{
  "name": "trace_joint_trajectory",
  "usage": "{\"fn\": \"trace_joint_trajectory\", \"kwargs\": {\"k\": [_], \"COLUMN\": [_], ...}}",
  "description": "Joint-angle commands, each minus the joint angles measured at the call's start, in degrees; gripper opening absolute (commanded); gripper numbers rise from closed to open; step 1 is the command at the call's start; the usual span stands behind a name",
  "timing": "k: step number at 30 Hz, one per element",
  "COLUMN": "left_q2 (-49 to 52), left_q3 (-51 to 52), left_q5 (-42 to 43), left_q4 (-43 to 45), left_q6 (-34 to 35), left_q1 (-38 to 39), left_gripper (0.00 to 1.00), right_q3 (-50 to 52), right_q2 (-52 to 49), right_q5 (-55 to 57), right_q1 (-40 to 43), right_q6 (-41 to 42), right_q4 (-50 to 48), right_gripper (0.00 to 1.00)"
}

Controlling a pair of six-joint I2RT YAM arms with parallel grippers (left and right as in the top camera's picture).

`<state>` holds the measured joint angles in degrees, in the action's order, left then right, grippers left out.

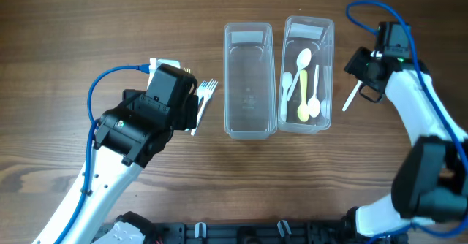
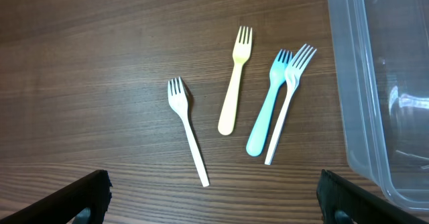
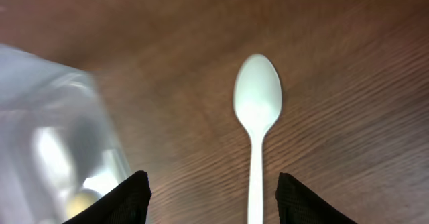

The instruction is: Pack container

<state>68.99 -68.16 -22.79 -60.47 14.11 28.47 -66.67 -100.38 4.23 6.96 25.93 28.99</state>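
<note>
The step in hand looked to be the pick-up of the only loose white spoon (image 3: 257,110), which lay flat on the table (image 1: 88,25) just beside the right wall of the spoon container (image 1: 329,54), toward the right of the overhead frame. That container already held several spoons, while the empty container (image 1: 247,90) next to it in the middle of the frame had nothing in it. The right hand (image 3: 213,200) hovered over the spoon with its fingers apart and nothing clamped, the handle running down between them at the bottom of the wrist view, nearer the right-side finger than the left. To do this well, I judged, the hand should shift so the handle sat midway between the fingers, come straight down until the tips nearly met the wood, and close across the narrow handle rather than the bowl (a thin, flat plastic piece like this would probably slip or flip if pinched off-centre). The right arm reached in from the lower right of the overhead frame, its forearm rising along the right edge. The left hand (image 2: 214,196) hung wide apart and empty above four forks (image 2: 231,96) at the left of the overhead frame, close to the empty container, where they presumably belonged
</note>
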Motion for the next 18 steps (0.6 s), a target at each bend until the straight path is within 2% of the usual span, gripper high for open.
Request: {"fn": "trace_joint_trajectory", "kwargs": {"k": [1, 7, 10, 13, 14, 15, 16, 17, 18], "left_q2": [-0.31, -0.31, -0.31, -0.31, -0.31, -0.31, -0.31, -0.31, -0.31], "left_q3": [-0.37, -0.37, -0.37, -0.37, -0.37, -0.37, -0.37, -0.37, -0.37], "left_q5": [0.28, 0.28, 0.28, 0.28, 0.28, 0.28, 0.28, 0.28, 0.28], "left_q4": [-0.04, -0.04, -0.04, -0.04, -0.04, -0.04, -0.04, -0.04, -0.04], "left_q6": [0.74, 0.72, 0.72, 0.72, 0.72, 0.72, 0.72, 0.74, 0.72], "left_q1": [-0.26, -0.26, -0.26, -0.26, -0.26, -0.26, -0.26, -0.26, -0.26], "left_gripper": [1.0, 1.0, 1.0, 1.0, 1.0, 1.0, 1.0, 1.0, 1.0], "right_q3": [-0.13, -0.13, -0.13, -0.04, -0.04, -0.04, -0.04, -0.04, -0.07], "right_q2": [-5.49, -11.39, -13.62, -15.26, -15.34, -15.34, -15.34, -15.06, -14.62], "right_q5": [2.27, 2.29, 2.25, 2.23, 2.23, 2.25, 2.23, 2.25, 2.47], "right_q1": [0.44, 1.25, 1.81, 1.97, 1.97, 1.97, 1.97, 1.97, 1.97], "right_q6": [1.05, 1.09, 1.11, 1.18, 1.2, 1.18, 1.18, 1.14, 0.96], "right_q4": [-0.26, 0.26, 0.63, 1.27, 1.33, 1.49, 1.55, 1.73, 1.97], "right_gripper": [0.59, 0.58, 0.54, 0.43, 0.36, 0.27, 0.09, 0.04, 0.04]}}
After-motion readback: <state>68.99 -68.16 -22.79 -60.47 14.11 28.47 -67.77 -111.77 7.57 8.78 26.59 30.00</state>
